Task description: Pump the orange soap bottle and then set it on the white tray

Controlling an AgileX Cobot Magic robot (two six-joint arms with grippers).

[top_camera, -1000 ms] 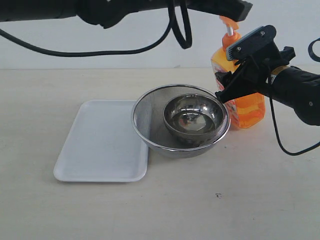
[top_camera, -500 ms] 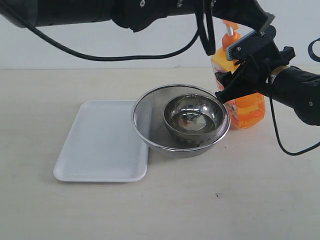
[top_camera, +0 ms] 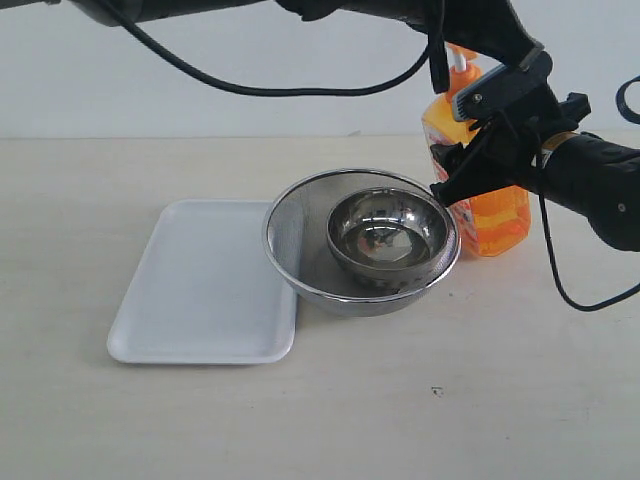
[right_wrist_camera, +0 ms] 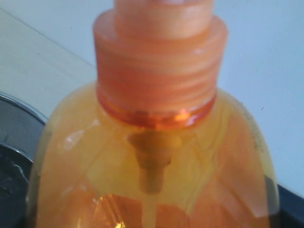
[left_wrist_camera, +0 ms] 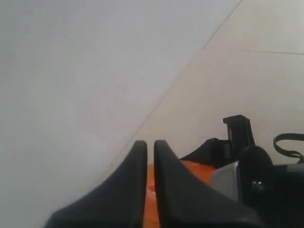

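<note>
The orange soap bottle (top_camera: 496, 216) stands upright on the table at the back right, just behind the strainer. My right gripper (top_camera: 468, 166) is shut on its upper body. In the right wrist view the bottle's neck and collar (right_wrist_camera: 159, 90) fill the picture and dark parts of the fingers show at the lower corners. My left gripper (top_camera: 490, 44) reaches across from the left and sits on top of the pump head, covering it; a bit of white stem (top_camera: 462, 68) shows below. Its black fingers (left_wrist_camera: 137, 166) are shut, with orange plastic (left_wrist_camera: 191, 169) beneath them. The white tray (top_camera: 200, 290) lies to the left with nothing on it.
A round metal mesh strainer (top_camera: 290, 216) holding a steel bowl (top_camera: 386, 236) stands between tray and bottle, touching the tray's right edge. A black cable (top_camera: 556, 270) hangs from the right arm. The left arm and its cable span the top of the exterior view.
The left arm has moved right and down until its gripper covers the pump head, which showed uncovered a second ago. The bottle, right gripper, strainer and tray have stayed put.
</note>
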